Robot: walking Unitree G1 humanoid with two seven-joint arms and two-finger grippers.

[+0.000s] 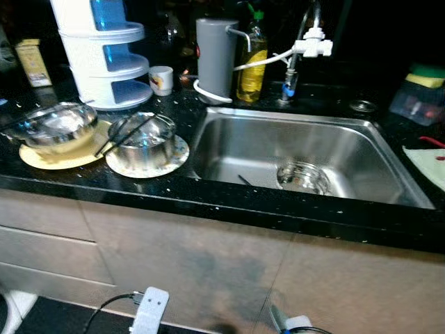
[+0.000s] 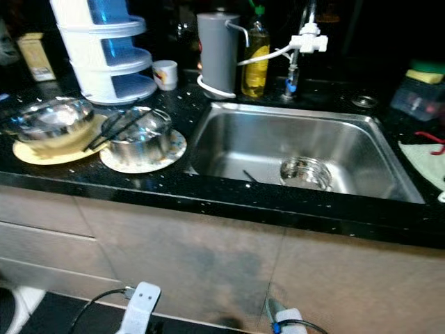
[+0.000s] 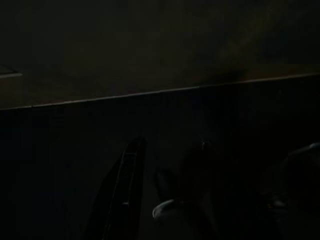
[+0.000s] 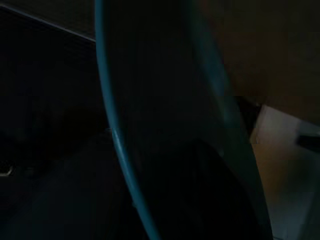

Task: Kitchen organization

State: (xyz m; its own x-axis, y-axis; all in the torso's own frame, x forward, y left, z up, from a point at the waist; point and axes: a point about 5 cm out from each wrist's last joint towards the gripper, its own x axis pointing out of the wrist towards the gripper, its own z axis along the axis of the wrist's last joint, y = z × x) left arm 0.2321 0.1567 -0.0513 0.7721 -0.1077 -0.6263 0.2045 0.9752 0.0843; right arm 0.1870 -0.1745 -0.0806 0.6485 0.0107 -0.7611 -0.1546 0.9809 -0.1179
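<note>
Very dark here. A thin pale straight edge [image 3: 150,92] crosses the frame's upper half, sloping slightly. At lower centre one long black finger [image 3: 122,195] shows, beside a dim pale curved rim [image 3: 167,207].

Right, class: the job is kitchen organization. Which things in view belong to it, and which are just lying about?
Belongs to the job:
steel bowl on yellow plate
steel pot with chopsticks
sink
small steel dish

Just lying about:
grey water filter
soap bottle
white cup
</note>
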